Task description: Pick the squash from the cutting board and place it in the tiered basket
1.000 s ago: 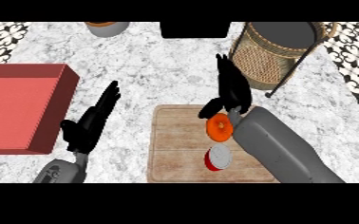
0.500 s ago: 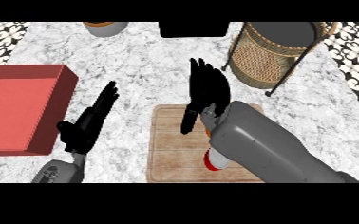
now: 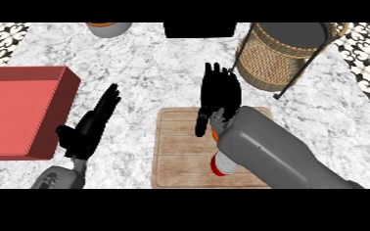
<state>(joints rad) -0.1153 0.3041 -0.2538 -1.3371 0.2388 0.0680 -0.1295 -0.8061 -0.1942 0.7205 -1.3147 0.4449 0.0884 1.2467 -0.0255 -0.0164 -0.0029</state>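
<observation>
Now our right hand spreads flat, fingers straight, over the cutting board.
Under its palm we glimpse an orange sliver of squash; the tiered basket stands just beyond its fingertips, rightward. Our left hand rests with fingers straight.

White-and-grey marbled counter — pale wood-grained cutting board near. Red tray left; tan woven tiered basket, dark-framed, far right. Left robot hand and right robot hand — black.
</observation>
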